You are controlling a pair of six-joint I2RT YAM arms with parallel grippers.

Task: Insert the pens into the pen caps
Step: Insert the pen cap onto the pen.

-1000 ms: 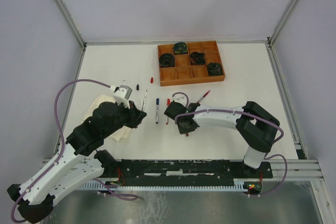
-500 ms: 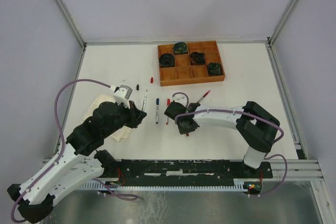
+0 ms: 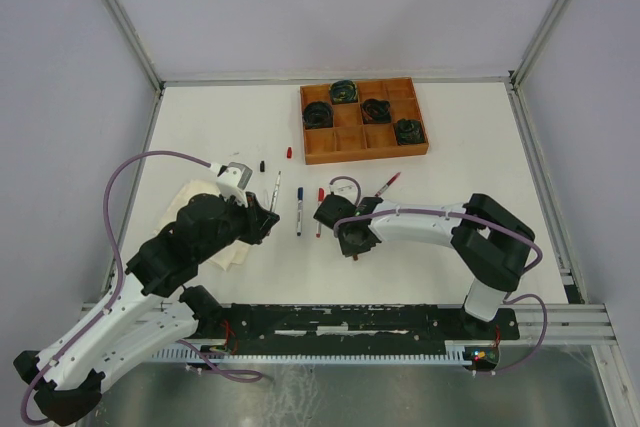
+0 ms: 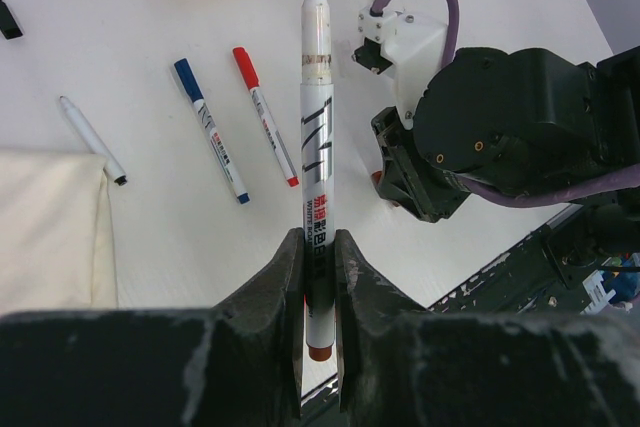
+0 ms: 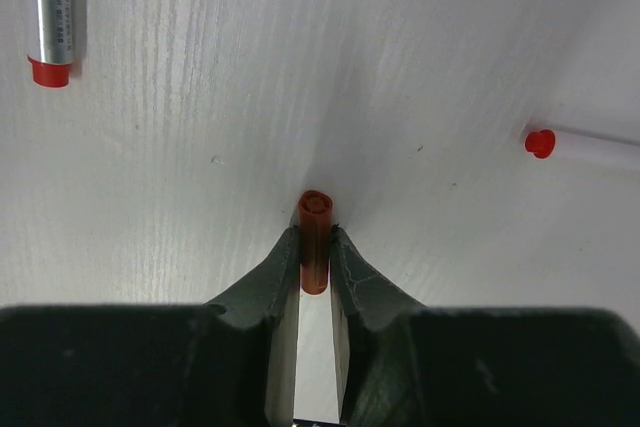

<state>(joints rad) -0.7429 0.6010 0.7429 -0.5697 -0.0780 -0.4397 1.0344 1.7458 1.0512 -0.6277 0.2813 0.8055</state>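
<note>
The left gripper [image 4: 318, 247] is clamped shut on a white pen [image 4: 318, 137], whose bare black tip points toward the far side. To its right, the right gripper [image 5: 315, 239] pinches a reddish-brown cap [image 5: 314, 209] low over the white table [image 3: 470, 147]. Right of the held pen, a blue-capped pen [image 4: 210, 132] and a red-capped pen [image 4: 265, 117] lie side by side. To the left, another white pen [image 4: 90, 139] lies just beside a folded cream cloth [image 4: 50, 237]. A red cap [image 3: 289, 153] and a black cap [image 3: 262, 165] lie near a wooden tray [image 3: 365, 156] at the far side.
</note>
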